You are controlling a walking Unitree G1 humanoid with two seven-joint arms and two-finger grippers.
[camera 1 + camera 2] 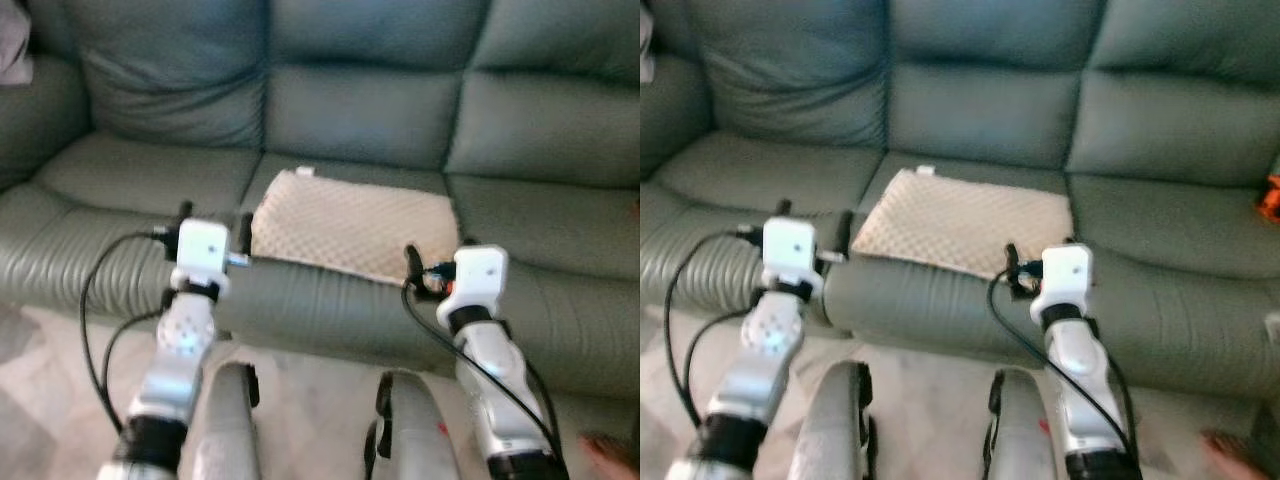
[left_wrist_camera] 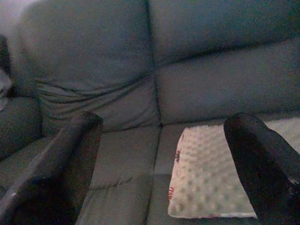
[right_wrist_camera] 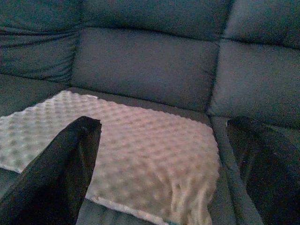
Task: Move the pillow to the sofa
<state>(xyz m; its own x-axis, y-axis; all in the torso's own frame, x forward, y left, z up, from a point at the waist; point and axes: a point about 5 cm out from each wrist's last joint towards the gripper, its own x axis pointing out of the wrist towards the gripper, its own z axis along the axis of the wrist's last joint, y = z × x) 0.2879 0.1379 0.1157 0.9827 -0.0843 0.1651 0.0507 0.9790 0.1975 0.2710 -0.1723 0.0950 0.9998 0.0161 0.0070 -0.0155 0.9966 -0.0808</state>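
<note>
The cream pillow lies flat on the middle seat of the sofa. The left gripper and right gripper hover at its near corners, jaws wide and empty. It looks soft and light, probably easiest to pinch at an edge.

Head views are evenly lit by soft daylight, slightly hazy and soft throughout, with washed-out floor at the bottom. White wrist housings glare mildly. The sofa shows gentle sheen on its seat fronts and shallow shadow in the seams. Both wrist views are dim, blue-tinted and grainy; the near black fingers are out of focus.
</note>
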